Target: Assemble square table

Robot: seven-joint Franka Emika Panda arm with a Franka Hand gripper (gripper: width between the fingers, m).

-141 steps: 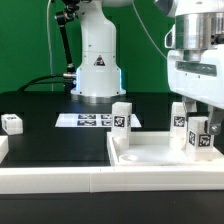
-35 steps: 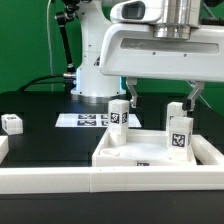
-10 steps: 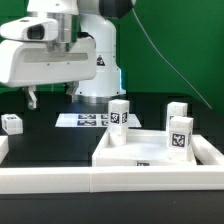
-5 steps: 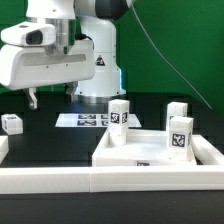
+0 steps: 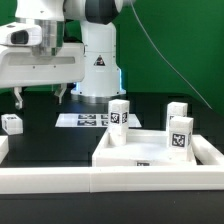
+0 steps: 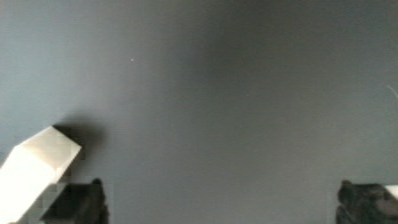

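Black table point(image 5: 60, 140): arm's gripper point(image 5: 40, 97) hovers above loose leg point(image 5: 12, 123), jaws apart, empty.

Green backdrop wall point(image 5: 170, 40) rises behind the black table point(image 5: 50, 135). A light grey cable point(image 5: 165, 62) hangs before the wall. Lighting is even.

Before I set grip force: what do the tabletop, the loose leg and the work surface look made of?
The tabletop looks like white rigid plastic, matte with a faint sheen on its crisp raised rim. The loose leg seems to be the same white plastic, bearing a printed tag. The work surface looks like dark matte sheet or mat; which one is unclear.
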